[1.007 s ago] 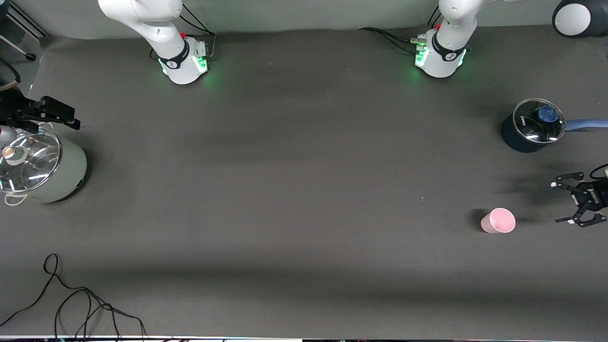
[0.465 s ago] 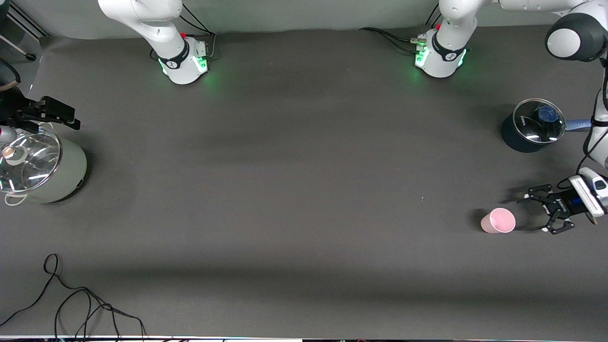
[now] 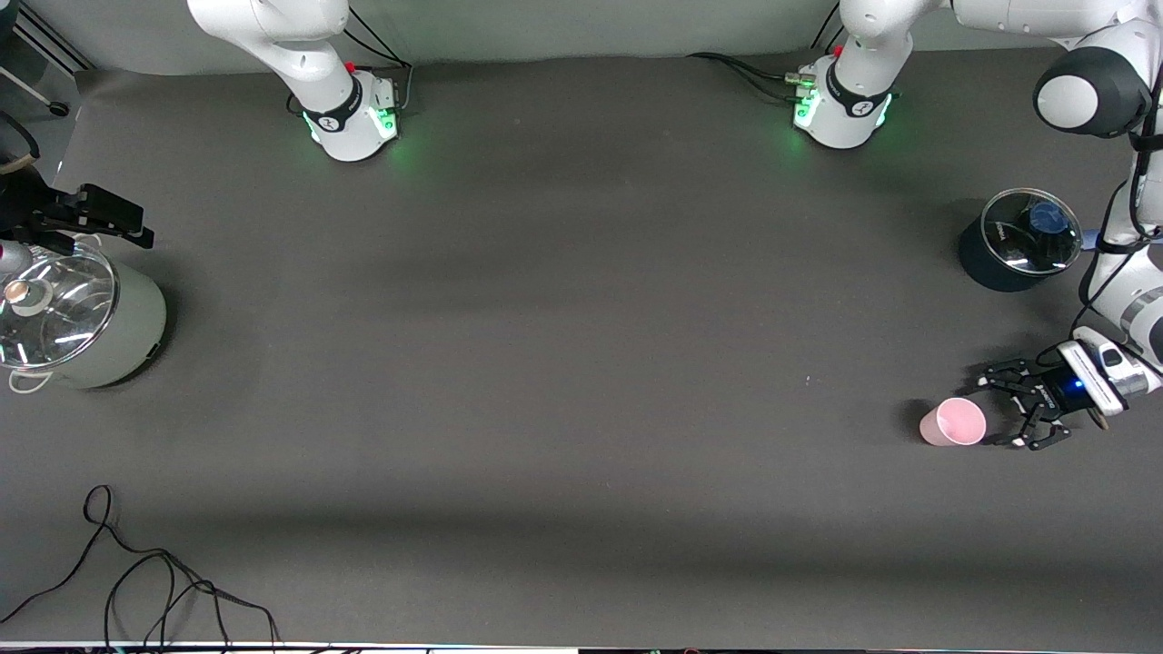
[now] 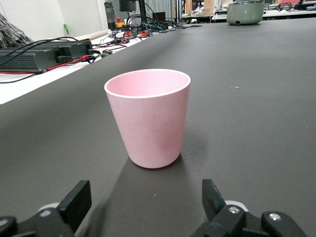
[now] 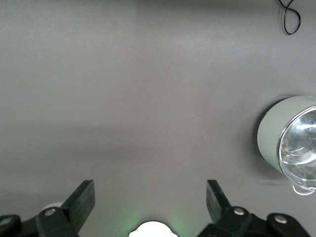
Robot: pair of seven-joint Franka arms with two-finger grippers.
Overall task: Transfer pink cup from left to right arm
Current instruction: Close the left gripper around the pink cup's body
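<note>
Front view: the left gripper (image 3: pixel 1004 407) had advanced over the past second from the left arm's end of the table toward the cup (image 3: pixel 952 422), and its spread fingers now reached just short of the cup's wall without touching it. Left wrist view: the cup (image 4: pixel 149 116) stood upright on the table (image 4: pixel 256 98), centred ahead of the released jaws, not yet between the fingers (image 4: pixel 76 202). The approach appeared nearly complete; enclosing and clenching on the cup remained to be done before any handover. Right gripper (image 3: pixel 114 222): waiting high beside the green pot (image 3: pixel 86 322) at the right arm's end, well apart from the cup. Right wrist view: jaws released, holding nothing, over bare table (image 5: pixel 148 98) beside the pot (image 5: pixel 289 148).
</note>
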